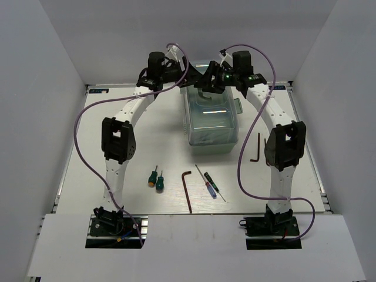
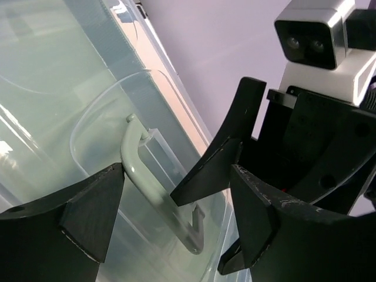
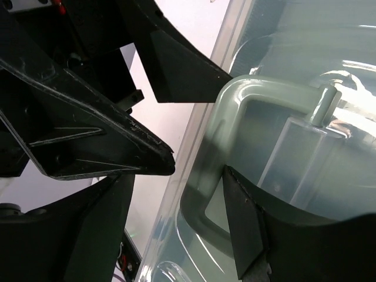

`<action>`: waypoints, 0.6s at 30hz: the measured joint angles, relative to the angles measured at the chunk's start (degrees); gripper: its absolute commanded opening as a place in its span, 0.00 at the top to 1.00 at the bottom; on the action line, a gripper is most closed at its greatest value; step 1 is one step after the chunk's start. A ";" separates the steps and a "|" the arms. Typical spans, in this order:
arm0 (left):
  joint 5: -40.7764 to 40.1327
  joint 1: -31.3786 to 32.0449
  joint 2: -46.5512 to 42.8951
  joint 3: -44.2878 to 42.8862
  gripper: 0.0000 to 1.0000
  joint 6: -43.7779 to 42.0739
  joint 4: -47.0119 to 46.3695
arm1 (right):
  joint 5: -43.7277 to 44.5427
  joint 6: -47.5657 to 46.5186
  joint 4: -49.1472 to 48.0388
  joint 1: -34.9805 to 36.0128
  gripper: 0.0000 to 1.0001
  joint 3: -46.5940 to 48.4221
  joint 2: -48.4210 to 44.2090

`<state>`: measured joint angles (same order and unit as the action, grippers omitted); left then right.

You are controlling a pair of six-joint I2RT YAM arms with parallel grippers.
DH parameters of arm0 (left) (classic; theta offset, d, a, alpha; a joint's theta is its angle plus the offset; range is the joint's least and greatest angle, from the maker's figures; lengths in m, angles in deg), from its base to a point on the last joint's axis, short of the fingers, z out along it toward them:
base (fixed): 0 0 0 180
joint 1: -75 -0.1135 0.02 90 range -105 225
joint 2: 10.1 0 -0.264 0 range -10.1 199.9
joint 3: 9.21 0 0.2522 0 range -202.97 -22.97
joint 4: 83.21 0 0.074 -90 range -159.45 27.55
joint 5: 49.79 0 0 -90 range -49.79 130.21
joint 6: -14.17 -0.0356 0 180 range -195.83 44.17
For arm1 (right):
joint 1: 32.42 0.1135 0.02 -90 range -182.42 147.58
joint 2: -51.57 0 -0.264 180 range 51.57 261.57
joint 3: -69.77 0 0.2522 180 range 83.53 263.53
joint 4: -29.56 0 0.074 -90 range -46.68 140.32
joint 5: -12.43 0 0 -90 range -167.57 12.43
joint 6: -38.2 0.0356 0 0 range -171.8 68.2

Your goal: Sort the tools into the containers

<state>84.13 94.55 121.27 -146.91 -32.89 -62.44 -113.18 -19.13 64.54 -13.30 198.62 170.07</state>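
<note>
My left fingers are spread wide and hold nothing. The pale green handle on the lid of the toolbox runs through the gap between them, just beside one finger. My right fingers are spread wide too, and they hold nothing. The same handle bends through their gap. My two sets of fingers come at the handle from opposite sides, and their tips are very near each other over the far end of the toolbox.

The tools all lie well away from my fingers, back on the bench toward my bases. Two green screwdrivers lie side by side on my left side. A long hex key and two thin screwdrivers lie next to them. Another hex key lies by my right arm.
</note>
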 measured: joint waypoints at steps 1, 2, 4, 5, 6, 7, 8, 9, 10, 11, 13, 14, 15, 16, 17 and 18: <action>0.04 0.04 0.57 -0.85 0.17 0.07 0.87 | -0.17 0.00 -0.42 0.00 0.33 -0.39 0.00; -0.02 0.09 0.90 -1.75 0.17 0.11 1.99 | -0.50 0.07 -0.76 -0.04 0.33 -0.55 0.00; -0.37 0.20 1.01 -2.95 0.19 0.00 4.42 | -1.03 0.26 -1.27 -0.22 0.31 -0.74 0.00; -0.48 0.31 0.98 -3.19 0.20 0.04 5.35 | -1.42 0.24 -1.66 -0.31 0.29 -0.96 0.00; -0.74 0.35 1.01 -3.41 0.22 0.02 6.40 | -1.90 0.22 -1.97 -0.35 0.27 -1.14 0.00; -0.92 0.42 1.01 -3.65 0.22 0.00 6.97 | -2.12 0.20 -2.19 -0.39 0.27 -1.33 0.00; -0.98 0.46 1.01 -3.98 0.24 -0.02 7.89 | -2.38 0.09 -2.23 -0.39 0.27 -1.42 0.00; -1.07 0.50 1.03 -4.35 0.27 -0.07 8.83 | -2.47 -0.07 -2.29 -0.39 0.26 -1.55 0.00; -1.14 0.52 1.03 -4.57 0.29 -0.04 9.68 | -2.60 -0.26 -2.32 -0.46 0.26 -1.60 0.00; -1.16 0.57 1.20 -5.16 0.31 -0.15 10.84 | -2.78 -0.46 -2.32 -0.68 0.26 -1.64 -0.04; -1.29 0.76 1.53 -6.29 0.38 -0.52 13.14 | -3.06 -1.95 -2.14 -1.03 0.26 -1.64 -0.22; -1.40 0.92 1.66 -6.67 0.40 -0.72 14.45 | -3.10 -3.19 -1.55 -1.36 0.26 -1.64 -0.68; -1.46 1.11 1.92 -7.37 0.40 -1.01 15.78 | -2.73 -4.74 -0.55 -1.73 0.26 -1.79 -1.25; -1.57 1.29 2.19 -8.07 0.41 -1.33 16.96 | -1.81 -6.75 0.42 -2.25 0.28 -2.49 -2.51; -1.77 1.46 2.29 -8.48 0.41 -1.68 17.94 | -0.83 -9.14 1.73 -2.95 0.28 -3.65 -4.35; -2.01 1.62 2.29 -8.72 0.41 -2.10 18.88 | 0.83 -11.37 2.82 -3.72 0.28 -5.55 -6.86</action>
<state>82.12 96.17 123.56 -155.63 -34.99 -43.56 -112.35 -30.50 67.36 -17.02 193.07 163.21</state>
